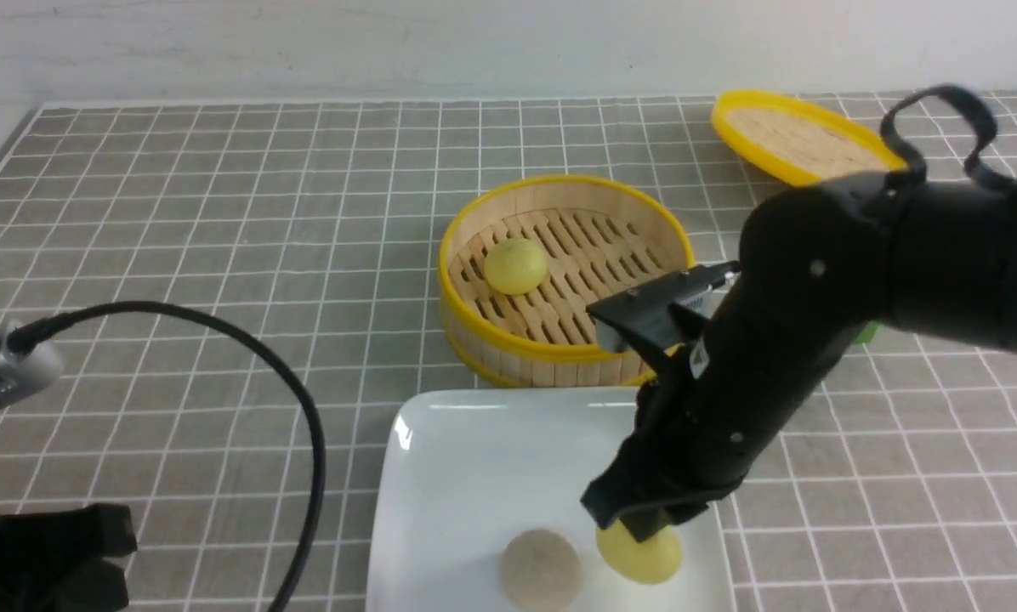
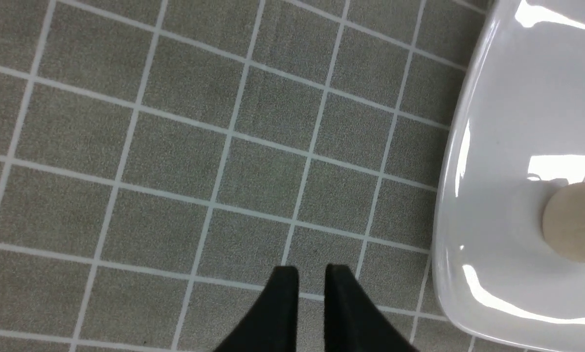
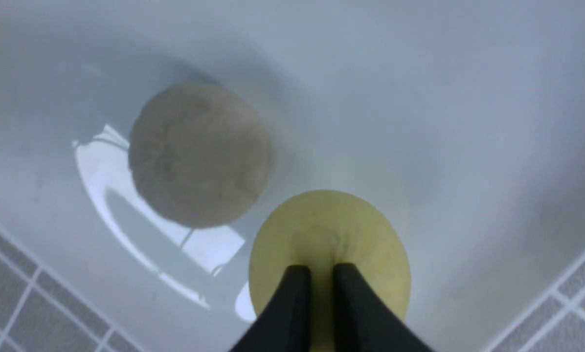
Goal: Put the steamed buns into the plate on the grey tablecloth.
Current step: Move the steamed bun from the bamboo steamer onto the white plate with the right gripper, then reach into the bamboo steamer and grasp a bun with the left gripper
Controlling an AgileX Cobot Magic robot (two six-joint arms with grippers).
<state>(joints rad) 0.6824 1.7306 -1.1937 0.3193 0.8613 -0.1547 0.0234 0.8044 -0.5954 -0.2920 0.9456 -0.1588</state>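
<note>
Front, held bun (image 1: 644, 557): pale yellow smooth dome, pinched by right gripper (image 1: 640, 531), at plate's (image 1: 440, 476) near right part, just beside greyish bun (image 1: 541, 568).
Front, second bun (image 1: 515, 265): in bamboo steamer (image 1: 508, 336) beyond plate.
Front, surface: grey tablecloth (image 1: 219, 212), white grid; white wall (image 1: 389, 42) behind.
Left wrist, left gripper (image 2: 312, 274): slightly open, empty, over grey tablecloth beside plate.
Right wrist, held bun: jaws dent its top.

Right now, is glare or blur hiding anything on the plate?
Front view: small highlight at the far left corner of the plate; beige bun and yellow bun clear. Left wrist view: bright streaks on the rim and beside the beige bun, nothing hidden. Right wrist view: soft focus, a reflection beside the beige bun.
</note>
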